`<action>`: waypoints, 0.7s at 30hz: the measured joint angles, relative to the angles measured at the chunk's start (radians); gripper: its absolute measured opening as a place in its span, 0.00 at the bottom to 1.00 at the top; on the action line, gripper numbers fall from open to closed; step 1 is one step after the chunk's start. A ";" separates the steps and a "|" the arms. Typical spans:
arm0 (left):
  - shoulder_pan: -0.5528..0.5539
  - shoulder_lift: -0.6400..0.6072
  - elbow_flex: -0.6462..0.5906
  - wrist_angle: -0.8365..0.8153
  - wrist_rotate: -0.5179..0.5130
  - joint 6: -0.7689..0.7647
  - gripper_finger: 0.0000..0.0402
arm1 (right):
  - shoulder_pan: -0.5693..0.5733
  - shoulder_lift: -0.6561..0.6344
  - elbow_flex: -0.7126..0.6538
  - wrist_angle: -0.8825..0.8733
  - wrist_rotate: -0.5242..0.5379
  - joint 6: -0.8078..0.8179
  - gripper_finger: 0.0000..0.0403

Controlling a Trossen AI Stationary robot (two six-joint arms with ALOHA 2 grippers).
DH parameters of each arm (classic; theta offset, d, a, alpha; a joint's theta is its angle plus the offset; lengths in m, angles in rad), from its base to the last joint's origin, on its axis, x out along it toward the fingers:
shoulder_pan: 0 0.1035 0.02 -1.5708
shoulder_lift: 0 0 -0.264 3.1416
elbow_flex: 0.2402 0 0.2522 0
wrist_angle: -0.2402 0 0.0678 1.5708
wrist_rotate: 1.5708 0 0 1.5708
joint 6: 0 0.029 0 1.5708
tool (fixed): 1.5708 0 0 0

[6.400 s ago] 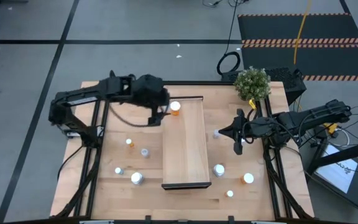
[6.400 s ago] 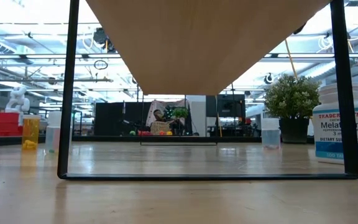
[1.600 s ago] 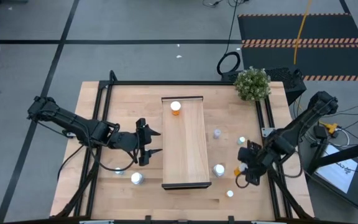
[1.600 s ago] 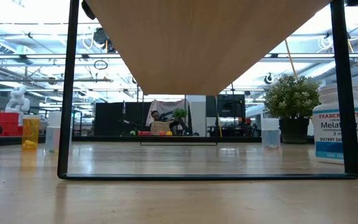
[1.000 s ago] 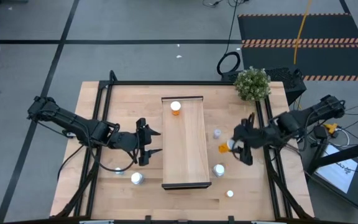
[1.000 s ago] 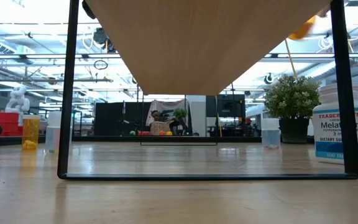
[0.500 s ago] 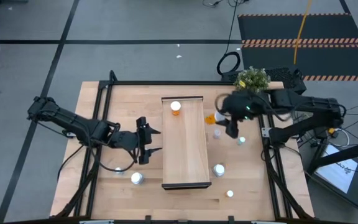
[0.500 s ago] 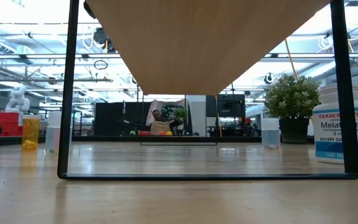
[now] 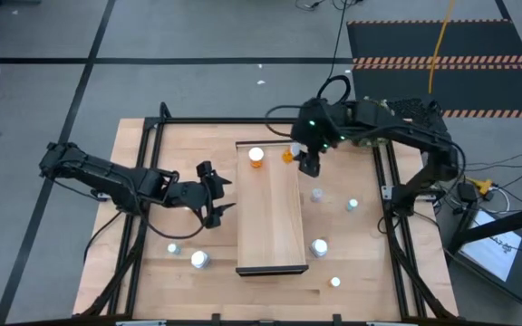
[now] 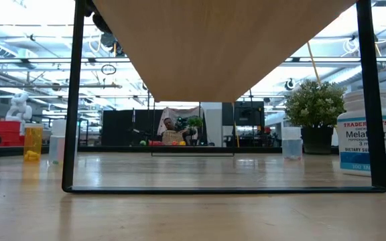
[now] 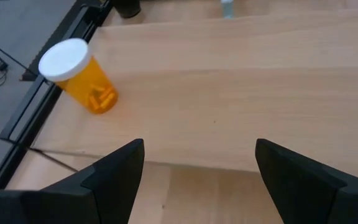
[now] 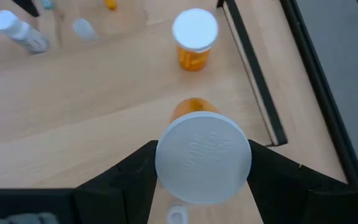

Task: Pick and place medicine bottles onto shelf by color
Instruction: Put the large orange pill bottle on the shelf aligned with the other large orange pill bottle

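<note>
Bottle (image 12: 202, 155), orange with a white cap, sits clamped between my right gripper (image 9: 308, 163) fingers, over the shelf's (image 9: 275, 226) far end at about one o'clock. Beyond it, toward twelve, another orange bottle (image 9: 256, 157) already stands on the shelf. I judge this the placing step: next I lower and release beside its match. My left gripper (image 9: 214, 195) waits at nine o'clock, jaws spread, holding nothing.

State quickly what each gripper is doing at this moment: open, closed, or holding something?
Left gripper: open, empty, beside the long light-wood shelf.
Right gripper: shut on an orange medicine bottle with a white cap, above the shelf's far end.
</note>
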 joint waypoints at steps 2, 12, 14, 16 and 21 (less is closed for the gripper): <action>0.007 0.000 0.000 -0.008 0.000 0.000 0.77 | -0.013 0.042 0.042 -0.029 -0.003 -0.013 0.55; 0.012 0.000 0.000 -0.006 0.001 -0.011 0.77 | -0.055 0.162 0.082 -0.048 -0.056 -0.050 0.55; 0.012 0.000 0.000 -0.005 0.001 -0.011 0.77 | -0.062 0.180 0.082 -0.042 -0.055 -0.063 0.55; 0.012 0.000 0.000 -0.005 0.001 -0.011 0.77 | -0.070 0.195 0.082 -0.027 -0.055 -0.081 0.55; 0.012 0.000 0.000 -0.004 0.002 -0.012 0.77 | -0.086 0.230 0.082 -0.013 -0.055 -0.104 0.55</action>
